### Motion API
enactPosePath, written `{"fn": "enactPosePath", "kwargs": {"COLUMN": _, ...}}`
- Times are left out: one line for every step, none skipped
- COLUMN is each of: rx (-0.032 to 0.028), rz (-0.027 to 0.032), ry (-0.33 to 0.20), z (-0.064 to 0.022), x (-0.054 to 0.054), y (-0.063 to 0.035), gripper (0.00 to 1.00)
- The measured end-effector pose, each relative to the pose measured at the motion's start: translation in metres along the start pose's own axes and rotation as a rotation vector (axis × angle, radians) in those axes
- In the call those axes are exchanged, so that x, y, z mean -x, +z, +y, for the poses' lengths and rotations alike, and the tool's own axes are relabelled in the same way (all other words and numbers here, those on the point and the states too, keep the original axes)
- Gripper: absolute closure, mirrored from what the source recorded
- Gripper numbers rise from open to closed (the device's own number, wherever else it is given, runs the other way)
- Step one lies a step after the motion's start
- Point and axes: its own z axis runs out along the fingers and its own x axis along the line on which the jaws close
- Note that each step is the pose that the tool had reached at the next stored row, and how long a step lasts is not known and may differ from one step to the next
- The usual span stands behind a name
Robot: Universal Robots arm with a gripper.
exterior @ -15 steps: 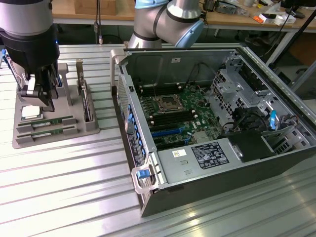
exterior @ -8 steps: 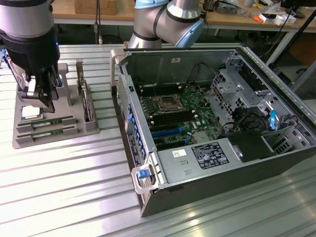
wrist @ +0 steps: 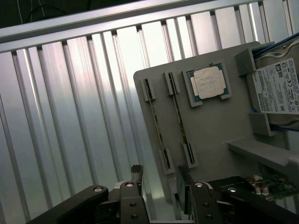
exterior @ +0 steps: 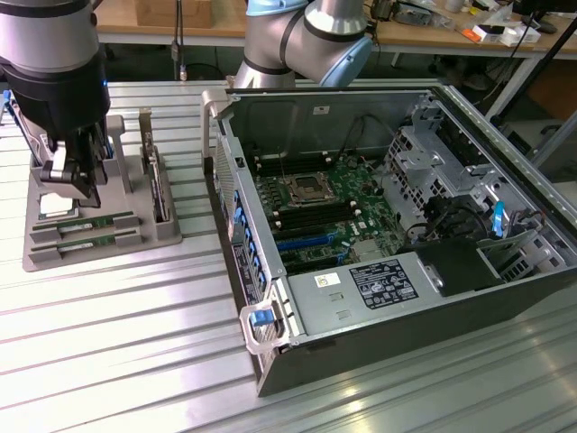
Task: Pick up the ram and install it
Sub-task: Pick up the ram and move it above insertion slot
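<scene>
I take the step in hand to be lining up over the ram (wrist: 158,122), and doing it well is mostly a matter of squaring up. The stick stands on its thin edge in a slot of the gray tray (wrist: 219,135), so I want the fingers (wrist: 136,182) parallel to its long faces and centred along its length, so that they close on the flat sides and not on an end clip. The margin is small, because a second stick (wrist: 180,116) sits just beside it in the neighbouring slot. By my reading that one lines up with one finger rather than with the gap, so any sideways drift could bring a fingertip down on it. The fingers stand spread only part of the way, holding nothing and touching nothing, poised above the tray's near end. The ram lies out beyond the fingertips, roughly in line with the gap between them but not yet inside it. Farther past the sticks are the square processor (wrist: 209,83) and, off to one side, the hard drive (wrist: 280,86). The open computer case (exterior: 406,352) stands well apart on the ribbed surface (wrist: 70,116).
</scene>
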Motion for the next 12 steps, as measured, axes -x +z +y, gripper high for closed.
{"fn": "enactPosePath", "kwargs": {"rx": 0.0, "rz": 0.0, "ry": 0.0, "z": 0.0, "x": -0.0001, "y": 0.0004, "gripper": 0.58}}
{"fn": "enactPosePath", "kwargs": {"rx": 0.0, "rz": -0.0001, "ry": 0.0, "z": 0.0002, "x": -0.0001, "y": 0.0009, "gripper": 0.58}}
{"fn": "enactPosePath", "kwargs": {"rx": 0.0, "rz": 0.0, "ry": 0.0, "z": 0.0003, "x": -0.0001, "y": 0.0014, "gripper": 0.58}}
{"fn": "enactPosePath", "kwargs": {"rx": 0.0, "rz": -0.0001, "ry": 0.0, "z": 0.0004, "x": -0.0002, "y": 0.0018, "gripper": 0.58}}
{"fn": "enactPosePath", "kwargs": {"rx": 0.0, "rz": 0.0, "ry": 0.0, "z": 0.0004, "x": -0.0002, "y": 0.0021, "gripper": 0.58}}
{"fn": "enactPosePath", "kwargs": {"rx": 0.0, "rz": -0.0001, "ry": 0.0, "z": 0.0005, "x": -0.0003, "y": 0.0027, "gripper": 0.58}}
{"fn": "enactPosePath", "kwargs": {"rx": 0.0, "rz": 0.0, "ry": 0.0, "z": 0.0006, "x": -0.0003, "y": 0.003, "gripper": 0.58}}
{"fn": "enactPosePath", "kwargs": {"rx": 0.0, "rz": 0.0, "ry": 0.0, "z": 0.0006, "x": -0.0003, "y": 0.0032, "gripper": 0.58}}
{"fn": "enactPosePath", "kwargs": {"rx": 0.0, "rz": -0.0001, "ry": 0.0, "z": 0.0006, "x": -0.0004, "y": 0.0035, "gripper": 0.58}}
{"fn": "enactPosePath", "kwargs": {"rx": -0.0001, "rz": -0.0001, "ry": 0.0, "z": 0.0007, "x": -0.0004, "y": 0.0039, "gripper": 0.58}}
{"fn": "enactPosePath", "kwargs": {"rx": 0.0, "rz": -0.0001, "ry": 0.0, "z": 0.0007, "x": -0.0004, "y": 0.0043, "gripper": 0.58}}
{"fn": "enactPosePath", "kwargs": {"rx": 0.0, "rz": 0.0, "ry": 0.0, "z": 0.0008, "x": -0.0006, "y": 0.005, "gripper": 0.58}}
